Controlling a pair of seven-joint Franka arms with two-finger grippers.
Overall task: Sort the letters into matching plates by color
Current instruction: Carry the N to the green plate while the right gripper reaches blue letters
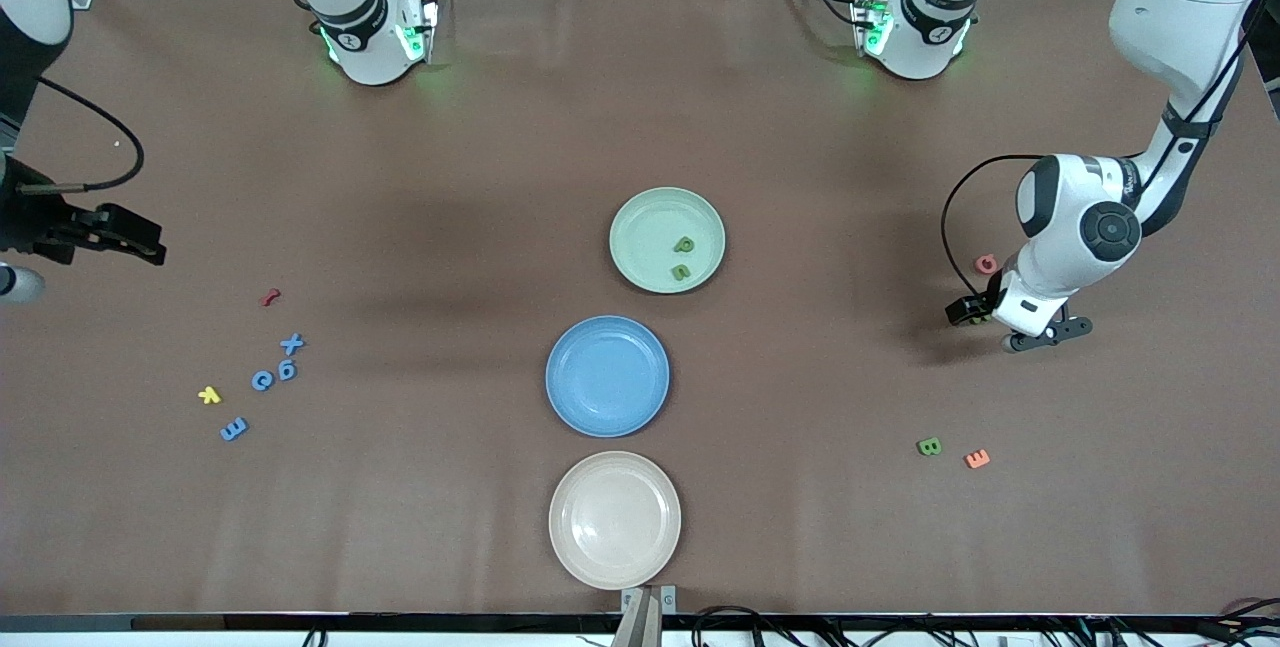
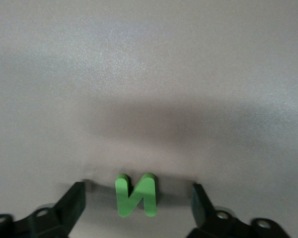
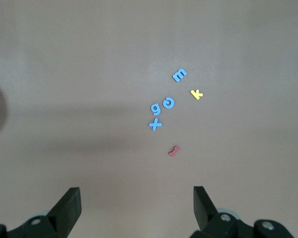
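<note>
The left gripper (image 2: 139, 201) stands spread around a green letter N (image 2: 135, 196) lying on the table (image 1: 800, 127), not yet clenched; the next move appears to be closing on it and carrying it to the green plate (image 1: 640, 217), while the right gripper (image 3: 137, 206) waits released.

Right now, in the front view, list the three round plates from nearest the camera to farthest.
Cream round plastic plate → medium blue round plastic plate → pale mint green round plastic plate, which holds two green foam letters.
</note>
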